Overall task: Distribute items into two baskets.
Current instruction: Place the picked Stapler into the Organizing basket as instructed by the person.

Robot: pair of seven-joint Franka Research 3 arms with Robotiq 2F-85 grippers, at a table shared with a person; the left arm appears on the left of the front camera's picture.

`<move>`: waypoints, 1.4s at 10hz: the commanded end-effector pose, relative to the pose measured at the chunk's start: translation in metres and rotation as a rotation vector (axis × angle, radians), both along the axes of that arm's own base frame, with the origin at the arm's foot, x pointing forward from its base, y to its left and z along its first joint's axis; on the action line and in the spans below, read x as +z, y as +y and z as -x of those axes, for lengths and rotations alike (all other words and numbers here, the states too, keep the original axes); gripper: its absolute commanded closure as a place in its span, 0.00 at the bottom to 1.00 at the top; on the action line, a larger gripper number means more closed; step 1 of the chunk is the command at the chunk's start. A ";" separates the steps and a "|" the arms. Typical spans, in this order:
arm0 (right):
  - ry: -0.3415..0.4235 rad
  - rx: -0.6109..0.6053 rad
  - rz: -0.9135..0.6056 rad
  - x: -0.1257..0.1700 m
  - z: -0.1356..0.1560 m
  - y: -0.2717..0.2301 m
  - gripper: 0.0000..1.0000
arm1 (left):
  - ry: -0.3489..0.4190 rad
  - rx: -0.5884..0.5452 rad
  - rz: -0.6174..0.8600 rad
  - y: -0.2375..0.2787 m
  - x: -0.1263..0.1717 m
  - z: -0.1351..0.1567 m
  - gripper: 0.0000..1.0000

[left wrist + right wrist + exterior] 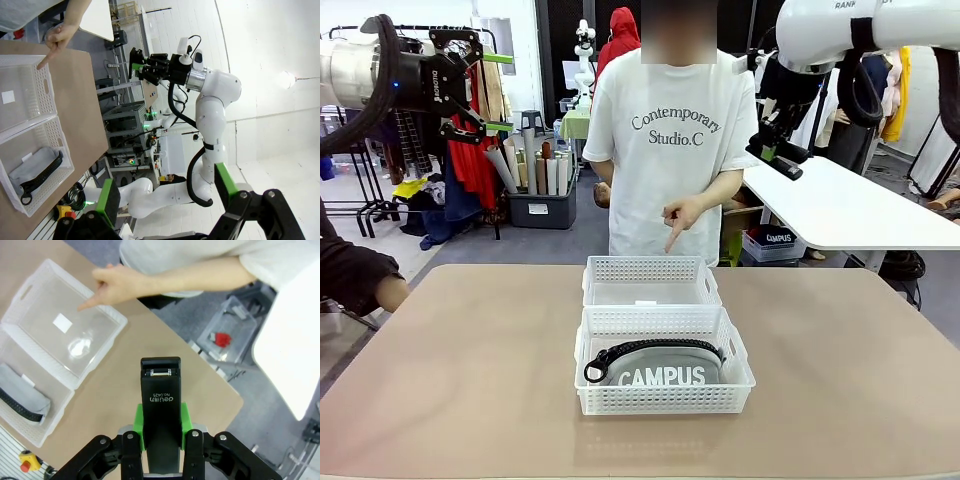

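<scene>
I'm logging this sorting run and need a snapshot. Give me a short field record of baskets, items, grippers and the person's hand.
near basket: holds the grey CAMPUS pouch
far basket: no item inside, a small white label on its clear bottom
stapler: black, clamped in the right gripper, raised above the table
left gripper: open, holding nothing, raised at the left
person's hand: index finger pointing down at the far basket
table: tan, both baskets touching end to end at centre

A tan table (470, 380) carries two white baskets touching end to end: near basket (665, 400); far basket (650, 270).
</scene>
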State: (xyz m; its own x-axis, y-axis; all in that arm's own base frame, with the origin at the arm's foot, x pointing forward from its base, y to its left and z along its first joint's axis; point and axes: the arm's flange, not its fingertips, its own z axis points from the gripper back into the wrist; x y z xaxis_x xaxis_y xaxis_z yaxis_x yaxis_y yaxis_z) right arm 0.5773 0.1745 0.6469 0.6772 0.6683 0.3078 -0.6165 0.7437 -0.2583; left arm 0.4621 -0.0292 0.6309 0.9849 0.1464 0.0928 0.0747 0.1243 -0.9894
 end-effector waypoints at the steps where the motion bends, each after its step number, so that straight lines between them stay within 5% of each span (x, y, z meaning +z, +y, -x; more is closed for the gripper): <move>1: -0.065 0.165 0.058 0.020 -0.020 0.028 1.00 | -0.001 -0.001 0.003 0.000 0.001 0.001 0.00; 9: -0.107 0.652 0.146 0.008 -0.064 0.154 1.00 | -0.001 -0.001 0.003 0.000 0.001 0.001 0.00; 14: 0.063 0.810 0.155 -0.053 -0.060 0.208 1.00 | -0.001 -0.001 0.003 0.000 0.001 0.001 0.00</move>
State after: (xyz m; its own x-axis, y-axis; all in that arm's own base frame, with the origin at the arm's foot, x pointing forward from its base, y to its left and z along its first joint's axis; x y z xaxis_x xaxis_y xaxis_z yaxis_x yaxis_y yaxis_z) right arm 0.6240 0.3749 0.5837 0.0148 0.9864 0.1635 -0.9532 0.0633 -0.2957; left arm 0.4621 -0.0294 0.6309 0.9849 0.1462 0.0927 0.0747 0.1244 -0.9894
